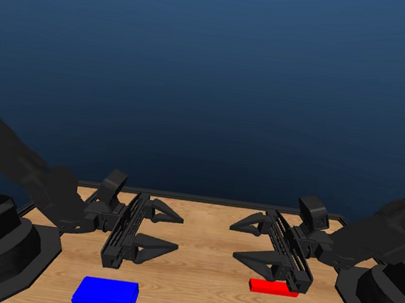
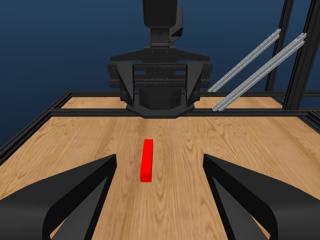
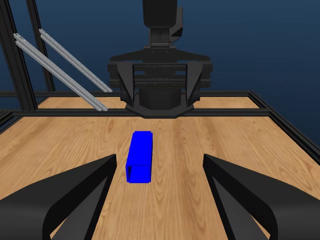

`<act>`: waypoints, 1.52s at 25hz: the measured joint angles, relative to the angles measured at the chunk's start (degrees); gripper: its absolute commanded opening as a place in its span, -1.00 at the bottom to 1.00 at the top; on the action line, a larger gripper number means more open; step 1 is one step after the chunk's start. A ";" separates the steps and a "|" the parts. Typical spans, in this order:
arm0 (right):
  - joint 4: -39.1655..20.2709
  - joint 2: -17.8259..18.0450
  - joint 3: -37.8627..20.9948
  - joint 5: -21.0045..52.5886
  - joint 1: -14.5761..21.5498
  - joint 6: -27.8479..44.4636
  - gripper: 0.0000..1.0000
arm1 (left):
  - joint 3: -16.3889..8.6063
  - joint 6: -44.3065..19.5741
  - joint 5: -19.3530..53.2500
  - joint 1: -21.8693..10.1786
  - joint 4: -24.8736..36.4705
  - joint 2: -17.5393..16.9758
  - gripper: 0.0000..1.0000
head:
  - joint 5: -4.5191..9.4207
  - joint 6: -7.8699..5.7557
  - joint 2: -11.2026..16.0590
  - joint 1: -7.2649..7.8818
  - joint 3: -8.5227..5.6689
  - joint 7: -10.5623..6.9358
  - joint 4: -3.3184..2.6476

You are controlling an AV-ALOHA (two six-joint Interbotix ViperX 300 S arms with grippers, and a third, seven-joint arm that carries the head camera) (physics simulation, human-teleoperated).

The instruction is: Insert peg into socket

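Head view: both arms parked over the wooden table (image 1: 202, 271), nothing picked up yet. Left gripper (image 1: 166, 230) has its jaws spread wide and empty; right gripper (image 1: 249, 241) likewise, jaws apart and holding nothing. Socket (image 1: 106, 296) lies flat on the table at about 7 o'clock from the left gripper, near the middle of the table front to back. Peg (image 1: 273, 287) lies flat at about 5 o'clock from the right gripper, partly tucked under that arm's gripper body, so its full length isn't visible from here. Left wrist view shows the peg (image 2: 146, 160) lengthwise down the middle of the table, with the far gripper behind it; right wrist view shows the socket (image 3: 139, 156) the same way, open end facing the camera. Risks, my read: each part sits nearly below its gripper's line, so both arms must mostly drop; a skewed descent would nudge the thin peg instead of straddling it. Off-centre grab on the peg means a tilt at mating, and it jams on the socket rim. Loose grip on the socket could let it twist under insertion load.
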 measured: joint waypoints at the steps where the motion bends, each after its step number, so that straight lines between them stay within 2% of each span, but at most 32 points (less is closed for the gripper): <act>1: 1.76 0.05 0.15 1.45 0.80 0.42 1.00 | -0.27 -1.00 -1.14 -0.99 -0.21 0.19 1.00 | 1.98 0.97 0.02 0.13 -0.44 -0.01 0.19; 3: 6.04 0.01 1.13 3.87 2.18 1.03 1.00 | -0.68 -2.35 -3.47 -3.40 -0.69 0.70 1.00 | 5.00 2.21 0.02 0.30 -1.41 -0.05 0.60; 5: 8.41 -0.64 1.86 6.13 2.80 1.01 1.00 | -0.41 -3.06 -5.33 -5.05 -1.29 0.90 1.00 | 7.02 2.93 0.02 0.35 -1.77 -0.02 0.76; 8: 9.79 -1.96 2.16 8.61 3.43 0.70 1.00 | 1.03 -3.72 -6.98 -6.49 -2.51 0.78 1.00 | 8.71 3.61 0.16 0.45 -1.84 0.48 0.90; 12: 10.38 -2.06 1.76 11.37 4.27 0.61 1.00 | 4.07 -2.98 -5.17 -7.84 -6.19 -2.05 1.00 | 10.08 4.00 1.08 0.63 -1.92 1.67 1.06; 16: 10.51 -0.63 0.78 13.58 4.92 1.36 1.00 | 7.18 -2.18 4.71 -8.56 -13.74 -5.44 1.00 | 10.67 4.59 2.37 0.86 -2.00 3.23 1.30; 18: 10.46 -0.05 0.08 14.40 5.10 1.74 1.00 | 7.92 -1.64 10.21 -8.73 -16.22 -7.29 1.00 | 10.89 5.09 2.92 1.08 -2.00 4.07 1.51; 24: 9.92 1.50 -1.93 16.69 5.57 2.57 1.00 | 7.72 -1.18 27.03 -9.23 -18.67 -10.71 1.00 | 11.27 6.66 4.44 1.98 -2.00 5.94 2.18; 28: 9.45 2.03 -2.98 17.92 5.69 3.13 1.00 | 6.33 -3.25 37.50 -8.72 -15.83 -13.39 1.00 | 11.34 7.42 5.02 2.50 -2.00 6.47 2.47; 31: 9.20 2.30 -3.62 18.71 5.73 3.44 1.00 | 6.28 -4.95 44.98 -8.09 -13.19 -15.68 1.00 | 11.36 7.81 5.41 2.95 -2.01 6.63 2.65; 38: 8.81 2.50 -4.38 20.48 5.83 3.89 1.00 | 6.56 -15.93 58.18 -8.39 -3.36 -18.87 1.00 | 11.04 8.45 6.25 4.26 -2.07 6.08 3.03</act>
